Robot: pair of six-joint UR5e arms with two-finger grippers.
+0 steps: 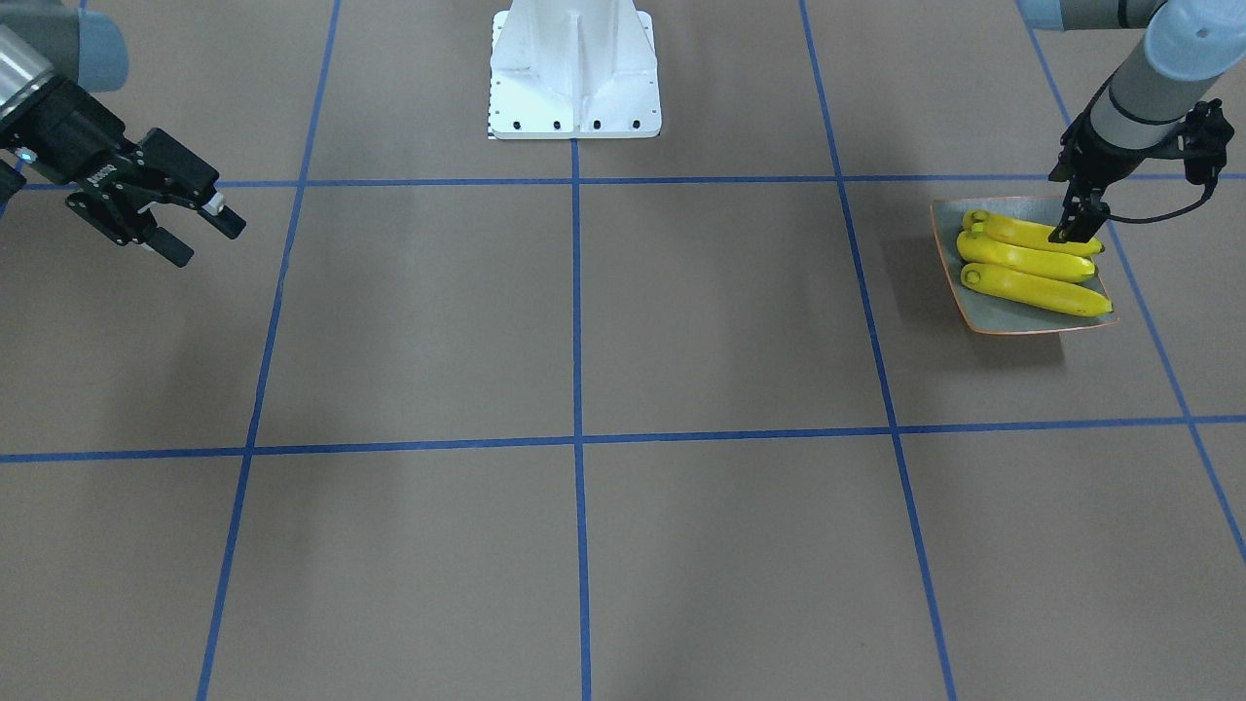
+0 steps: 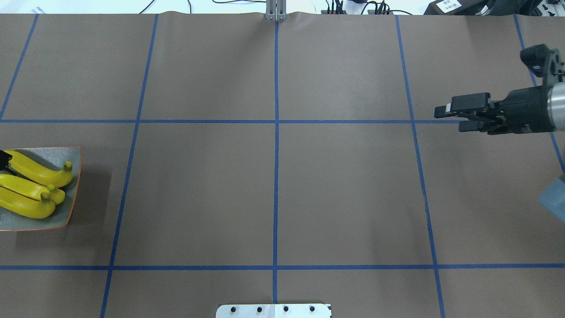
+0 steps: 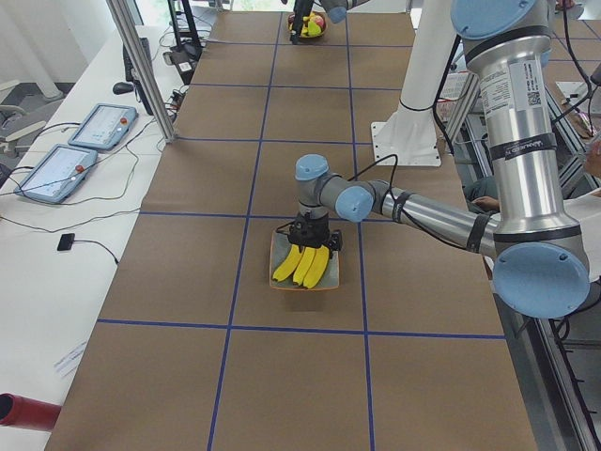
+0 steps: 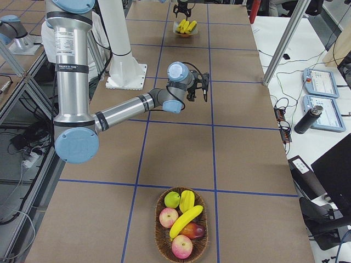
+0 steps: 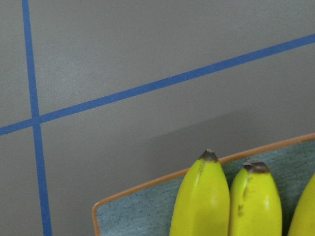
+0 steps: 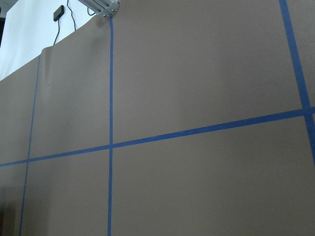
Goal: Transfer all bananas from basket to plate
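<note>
three bananas (image 1: 1032, 261) lie side by side on the plate (image 1: 1003, 313), at my left end of the table. the fruit basket (image 4: 159, 236) sits well apart at my right end, and one long banana (image 4: 186, 219) lies across it among apples and other fruit. a shorter yellow piece beside it may be another banana; i cannot tell. so i judge the task mostly done, with at least one more transfer to make, and the step in hand is the left gripper's move away from the bananas set down on the plate.

my left gripper (image 1: 1071, 226) points down over the plate with its tip well above the bananas. the fingers are spread, holding nothing; my left wrist camera shows only banana tips and the plate rim.

my right gripper (image 1: 206, 239) hangs above bare table, fingers spread apart, holding nothing and touching nothing.

next i would need the left to be clear of the plate without nudging the row, and the right to go to the basket and close across the middle of the long banana.
</note>
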